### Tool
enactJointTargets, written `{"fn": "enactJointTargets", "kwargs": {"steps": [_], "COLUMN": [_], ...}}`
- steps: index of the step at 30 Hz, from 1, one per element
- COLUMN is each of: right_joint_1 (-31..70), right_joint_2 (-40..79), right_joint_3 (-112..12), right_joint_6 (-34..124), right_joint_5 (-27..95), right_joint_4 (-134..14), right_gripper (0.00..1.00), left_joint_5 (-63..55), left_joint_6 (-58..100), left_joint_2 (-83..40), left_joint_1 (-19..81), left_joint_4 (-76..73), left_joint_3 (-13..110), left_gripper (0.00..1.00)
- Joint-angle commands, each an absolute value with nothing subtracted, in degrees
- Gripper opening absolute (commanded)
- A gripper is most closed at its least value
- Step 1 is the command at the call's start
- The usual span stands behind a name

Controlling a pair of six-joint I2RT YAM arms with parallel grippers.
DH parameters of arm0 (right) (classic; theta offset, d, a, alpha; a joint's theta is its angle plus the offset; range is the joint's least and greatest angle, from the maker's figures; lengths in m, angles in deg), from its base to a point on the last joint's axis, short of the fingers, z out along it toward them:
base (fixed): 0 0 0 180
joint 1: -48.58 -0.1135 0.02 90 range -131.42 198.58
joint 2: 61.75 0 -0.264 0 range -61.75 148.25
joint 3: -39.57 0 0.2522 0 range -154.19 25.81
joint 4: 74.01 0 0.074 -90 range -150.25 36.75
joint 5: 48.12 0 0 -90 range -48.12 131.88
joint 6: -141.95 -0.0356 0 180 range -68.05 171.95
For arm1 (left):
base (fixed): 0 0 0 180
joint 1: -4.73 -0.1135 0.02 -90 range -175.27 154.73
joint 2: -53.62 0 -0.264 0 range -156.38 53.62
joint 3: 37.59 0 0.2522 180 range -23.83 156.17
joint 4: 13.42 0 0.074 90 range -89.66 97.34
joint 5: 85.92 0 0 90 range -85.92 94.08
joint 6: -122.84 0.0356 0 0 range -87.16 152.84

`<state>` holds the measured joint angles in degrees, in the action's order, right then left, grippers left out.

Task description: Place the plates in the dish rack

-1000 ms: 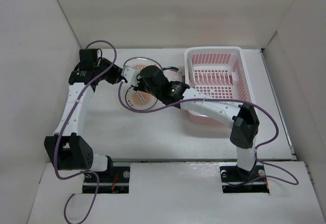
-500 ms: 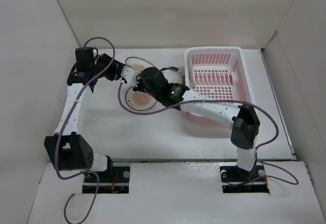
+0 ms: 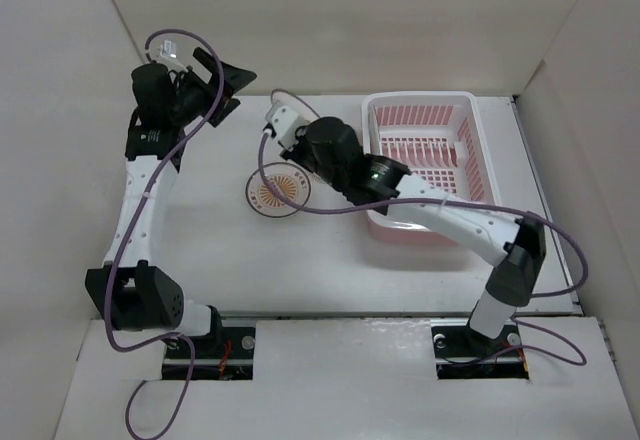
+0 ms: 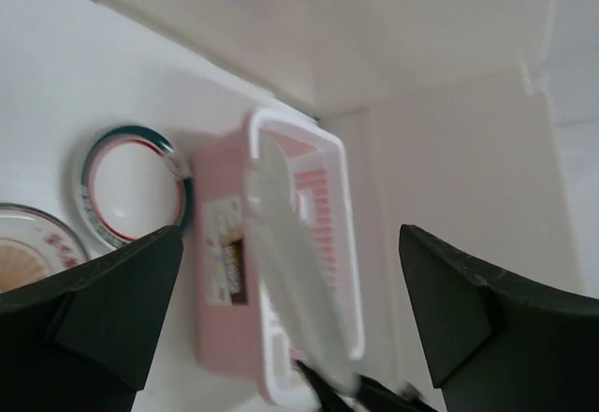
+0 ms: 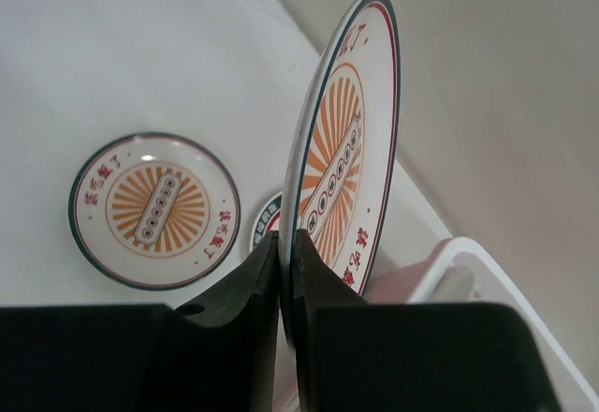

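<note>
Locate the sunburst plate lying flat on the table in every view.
Top external: flat sunburst plate centre-left, left of the dish rack.
Left wrist: bottom-left corner, partly cut off.
Right wrist: left of centre, beside the held plate in the right gripper.
Shared landmark: the dish rack, right of the plate in all three.

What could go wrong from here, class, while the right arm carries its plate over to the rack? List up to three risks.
1. The right gripper pinches the plate by its lower edge only, with the plate standing upright, so it might slip or swing.
2. On the way over, the plate could clip the raised rim of the rack.
3. The left gripper hangs open close by, so the two arms might bump.
</note>
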<state>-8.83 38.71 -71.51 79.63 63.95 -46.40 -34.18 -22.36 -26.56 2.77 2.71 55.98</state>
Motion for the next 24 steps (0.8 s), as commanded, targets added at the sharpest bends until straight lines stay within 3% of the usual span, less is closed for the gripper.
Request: {"fn": "enactJointTargets", "kwargs": {"steps": [1,4,7,12,15,24], "right_joint_1": [-5.32,-0.92,9.0,27.96,33.61,38.2], "right_joint_2": [28.79,22.11,17.19,15.77,17.7,24.11], "right_joint_3": [-72.63,-71.14,-69.21,-65.43,-61.83,-58.39], "right_joint_6": [72.53,65.33,56.65,45.99,41.41,37.37], "right_joint_5": [66.93,63.34,54.92,32.8,25.91,18.94], "right_joint_4": [-50.93,-50.93,-49.53,-48.29,-49.61,-51.36], "right_gripper": [0.0,0.0,0.0,0.0,0.0,0.0], "left_joint_5": [-13.3,11.52,23.2,24.03,22.99,19.73], "left_joint_6": [-4.38,0.93,1.02,-1.08,-2.41,-0.12], "left_joint_2": [-26.53,-27.15,-24.08,-12.35,-7.81,-10.8], "left_joint_1": [5.68,10.52,12.02,12.02,11.14,10.18], "left_joint_4": [19.85,28.52,28.03,19.55,16.32,14.05], "left_joint_3": [65.45,67.49,61.35,52.05,44.64,42.71], "left_gripper": [1.0,1.0,1.0,1.0,1.0,1.0]}}
